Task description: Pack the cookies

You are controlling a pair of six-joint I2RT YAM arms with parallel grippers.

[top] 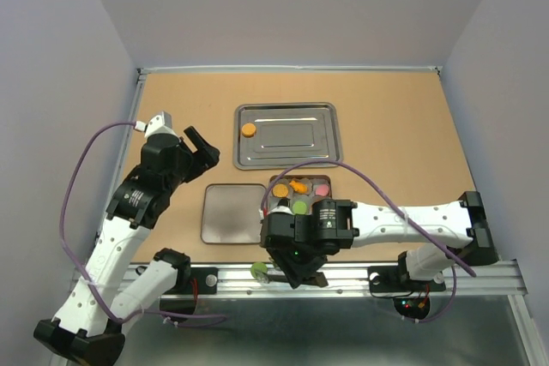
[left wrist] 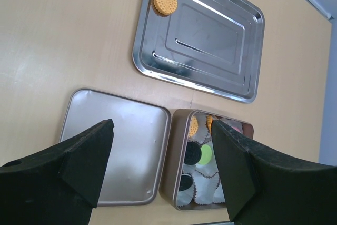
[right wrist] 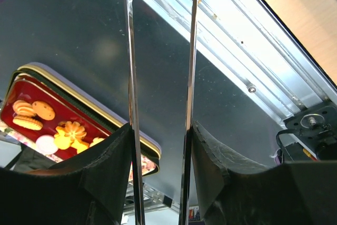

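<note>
**Operator:** Where are the cookies?

**Me:** One orange cookie (left wrist: 165,2) lies alone in a corner of the steel tray (left wrist: 210,40), close against its raised rim. The other cookies (top: 300,195), orange, green, black and pink, sit in the open tin (left wrist: 176,154) just on the near side of the tray, among white paper cups (left wrist: 206,171).

**Operator:** What could go wrong from here?

**Me:** As I judge it, the tongs (right wrist: 130,67) are the weak point. My right end effector (right wrist: 160,130) is pinching their two thin blades between its fingers. It points out past the near rail, away from the counter (left wrist: 63,35). Swinging back, the long blades could clip the tin's wall or knock a cup askew. The lone cookie is flat and lies on smooth steel. So the blades may skate and push it along the rim rather than lift it, and too hard a squeeze could flick it out. My right arm's cable (top: 343,169) also arcs over the tin and might drag across it.

**Operator:** And the containers?

**Me:** The tray holds only that one cookie. The tin is partly filled, and some cups look empty, though my left fingers hide part of it. Its lid (left wrist: 116,140) lies flat just beside it with nothing on it. My left end effector (left wrist: 161,130) is spread wide, holds nothing and hovers above the bare counter left of the tray.
</note>
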